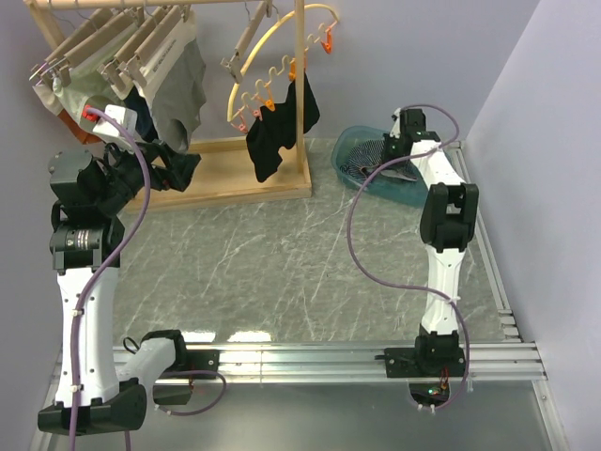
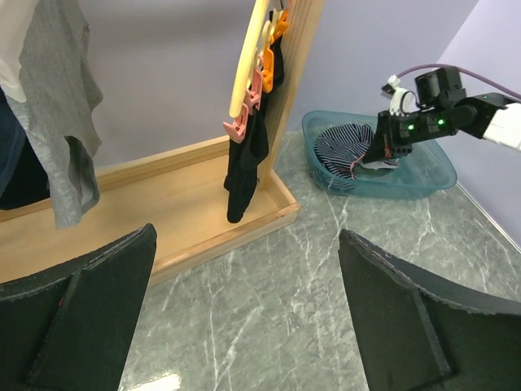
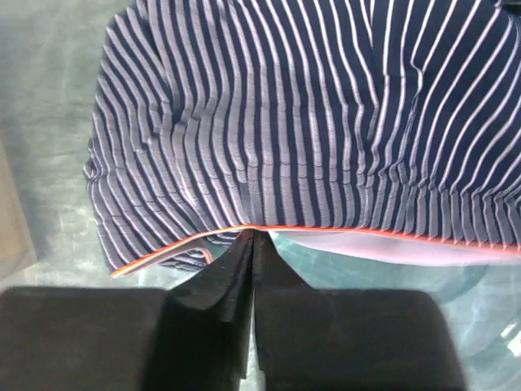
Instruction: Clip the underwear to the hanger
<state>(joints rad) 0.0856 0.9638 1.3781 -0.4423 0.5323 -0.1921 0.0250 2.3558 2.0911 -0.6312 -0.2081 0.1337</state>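
Table (image 1: 282, 272): grey marbled top. My two arms are bolted at its near edge.

Wooden rack (image 1: 235, 174): stands along the far edge, from the left corner to about the middle. Its rail carries wooden clip hangers (image 1: 103, 42) side by side, with grey briefs (image 1: 178, 89) hanging from one. I cannot tell the hangers apart.

Yellow arc (image 1: 272, 42): hangs at the rack's right post, with a black garment (image 1: 277, 132) pegged under it.

Teal basin (image 1: 352, 169): sits at the far right corner, just right of the rack base.

The underwear (image 3: 309, 122): lies bunched inside the basin. It is too crumpled to give a long axis.

- Overhead view: shows only a striped patch of it beside my right arm.
- Left wrist view: shows it as a domed heap against the basin's left wall (image 2: 342, 147).
- Right wrist view: the only one that gives the detail. The pinstripes fan away from my fingers, and an orange-trimmed hem (image 3: 366, 230) runs left to right across the frame, facing me. A pale band lies just under it.

Right gripper (image 3: 248, 244): reaches down into the basin. The fingers are pressed together with only a hairline seam between them, their tips right at that hem.

Left gripper (image 2: 247, 244): fully released, pads spread wide. It hangs over the table just in front of the rack base, well apart from the basin and touching nothing.
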